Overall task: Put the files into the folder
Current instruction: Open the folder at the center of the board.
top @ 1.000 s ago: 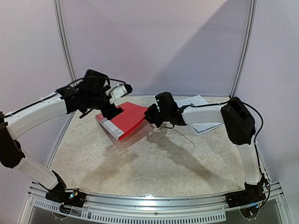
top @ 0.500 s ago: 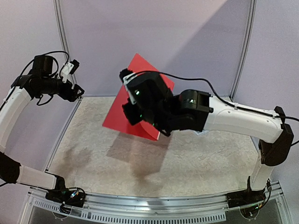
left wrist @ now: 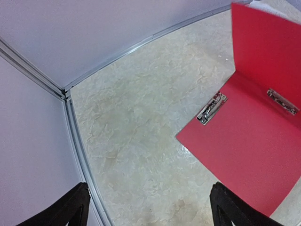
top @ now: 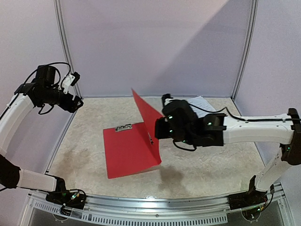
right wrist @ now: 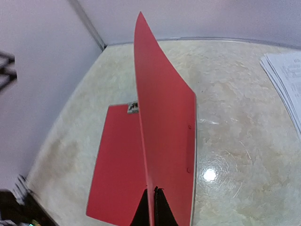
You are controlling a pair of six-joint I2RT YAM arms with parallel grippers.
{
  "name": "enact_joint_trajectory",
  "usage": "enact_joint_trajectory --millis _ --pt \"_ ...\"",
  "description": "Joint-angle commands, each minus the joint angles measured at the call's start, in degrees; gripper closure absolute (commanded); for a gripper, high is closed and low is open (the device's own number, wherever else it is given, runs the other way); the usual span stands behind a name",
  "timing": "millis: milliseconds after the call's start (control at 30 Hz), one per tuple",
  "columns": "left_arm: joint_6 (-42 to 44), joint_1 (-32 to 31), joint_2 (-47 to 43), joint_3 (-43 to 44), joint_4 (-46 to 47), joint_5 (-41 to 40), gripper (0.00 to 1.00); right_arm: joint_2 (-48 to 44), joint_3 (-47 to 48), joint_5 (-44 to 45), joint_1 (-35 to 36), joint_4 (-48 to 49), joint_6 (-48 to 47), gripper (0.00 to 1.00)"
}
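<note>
We see one red folder (top: 128, 153) open on the tabletop (top: 202, 162). Its back cover lies flat to the left of the right end effector (right wrist: 153, 207), whose jaws are pinched tight on the edge of the raised front cover. Inside we count two metal pieces: a silver clip (left wrist: 211, 107) at the flat cover's far edge and a second metal clip (left wrist: 282, 101) by the spine. One stack of files (top: 201, 101) lies to the right of that end effector, apart from the folder; we cannot count its sheets. The left end effector (left wrist: 150, 188) hangs high, jaws wide and holding nothing, with the folder ahead to its right.
</note>
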Motion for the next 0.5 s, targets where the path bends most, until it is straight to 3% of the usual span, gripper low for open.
enact_joint_trajectory --millis 0,200,467 --pt "1.6 -3.3 -0.1 -1.7 -2.1 -1.2 0.1 -10.0 -10.0 -3.2 -1.7 9.1 22.8 1.0" --pt "4.7 -14.3 2.3 -2.7 -1.3 -6.5 0.1 -19.4 -24.0 -4.2 -1.9 7.5 38.5 1.0" --pt "6.6 -23.8 14.9 -3.1 1.6 -10.8 0.12 -29.0 -43.2 -7.5 -1.4 3.4 57.6 0.99"
